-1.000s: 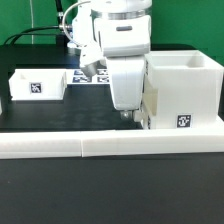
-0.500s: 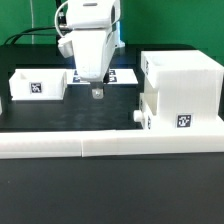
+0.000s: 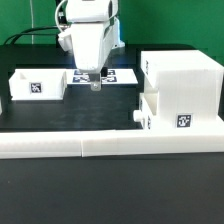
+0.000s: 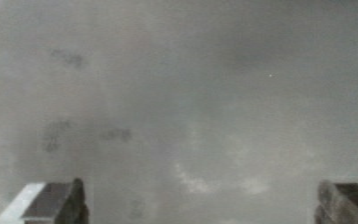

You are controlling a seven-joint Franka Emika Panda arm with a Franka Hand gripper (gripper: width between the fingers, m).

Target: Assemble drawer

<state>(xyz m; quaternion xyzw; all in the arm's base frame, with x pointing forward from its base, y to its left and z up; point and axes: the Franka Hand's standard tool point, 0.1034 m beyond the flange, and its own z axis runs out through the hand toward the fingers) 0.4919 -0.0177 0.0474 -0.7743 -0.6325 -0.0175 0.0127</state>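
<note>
Exterior view: 1 casing (image 3: pixel 190 85) & 1 loose tray (image 3: pixel 55 88), w/ 2 fingers (image 4: pixel 48 205) spread wide.

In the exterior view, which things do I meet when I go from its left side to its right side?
open-top tray → gripper → tall casing

The marker board (image 3: pixel 122 76) lies flat just beyond the gripper (image 3: pixel 96 83) in the exterior view, its tags showing on either side. Under the gripper spreads the black table (image 3: pixel 100 112). Two white bars (image 3: pixel 110 146), end to end, run well nearer the camera.
</note>
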